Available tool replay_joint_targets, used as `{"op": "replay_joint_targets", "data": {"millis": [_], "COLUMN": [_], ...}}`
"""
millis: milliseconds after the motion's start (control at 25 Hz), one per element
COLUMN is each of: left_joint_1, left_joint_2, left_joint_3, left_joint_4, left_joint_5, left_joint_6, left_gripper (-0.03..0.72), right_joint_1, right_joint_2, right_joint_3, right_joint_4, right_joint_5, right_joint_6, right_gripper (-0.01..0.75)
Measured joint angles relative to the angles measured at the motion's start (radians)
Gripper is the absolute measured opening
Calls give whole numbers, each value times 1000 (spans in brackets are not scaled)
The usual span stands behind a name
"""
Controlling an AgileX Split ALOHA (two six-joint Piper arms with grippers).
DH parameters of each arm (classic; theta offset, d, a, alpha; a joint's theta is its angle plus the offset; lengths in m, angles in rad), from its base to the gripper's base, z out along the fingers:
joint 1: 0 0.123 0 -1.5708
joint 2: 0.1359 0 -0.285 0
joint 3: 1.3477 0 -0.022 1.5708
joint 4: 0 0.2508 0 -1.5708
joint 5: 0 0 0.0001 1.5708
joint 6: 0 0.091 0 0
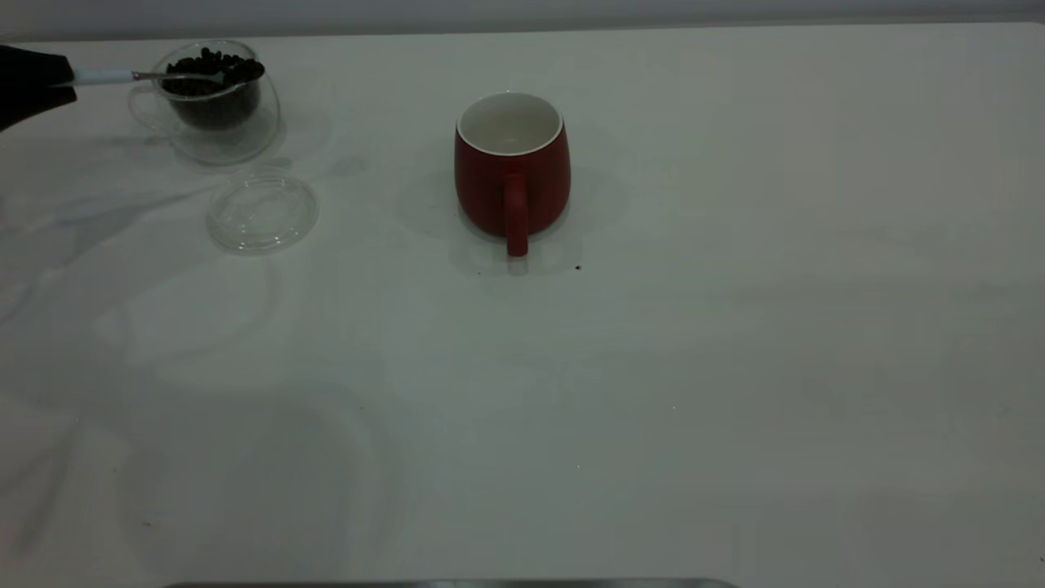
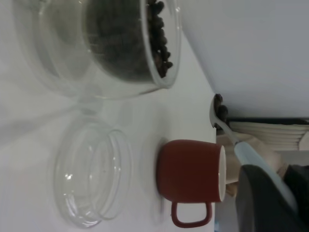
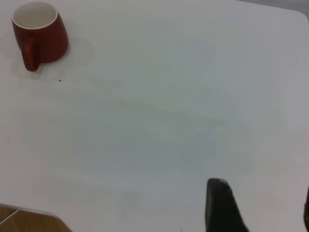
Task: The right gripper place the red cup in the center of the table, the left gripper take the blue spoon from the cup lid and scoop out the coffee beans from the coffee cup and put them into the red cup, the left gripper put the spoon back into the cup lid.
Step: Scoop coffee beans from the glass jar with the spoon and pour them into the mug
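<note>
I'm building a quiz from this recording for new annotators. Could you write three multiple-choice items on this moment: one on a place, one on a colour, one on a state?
1. Where is the cup lid?
A. on the coffee cup
B. flat on the table, near the coffee cup
C. inside the red cup

2. What colour is the blue spoon at its handle?
A. pale blue
B. red
C. black

3. What is in the red cup?
A. coffee beans
B. the spoon
C. nothing visible

Answers:
1 B: it lies on the table just in front of the coffee cup.
2 A: the part held by the left gripper is pale blue.
3 C: only its white inside shows.
</note>
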Motion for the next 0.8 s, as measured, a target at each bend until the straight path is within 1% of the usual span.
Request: {"op": "replay_joint_targets", "data": {"millis": [240,640,800], "left_joint_1": [-12,-129,-187], "left_joint_2": [0,-20,-20], "left_joint_3": [0,0,0], "left_joint_4": [1,5,5], "left_joint_5": [1,2,2], "left_joint_6": [-3,-6,-8], "left_gripper": [126,126,126], "right_joint_1": [0,0,0], "right_joint_2": [0,0,0], "right_joint_3": [0,0,0], "right_joint_4": [0,0,0], "right_joint_5": [0,0,0], "right_joint_6": [0,0,0], "right_gripper": [438,438,438]}}
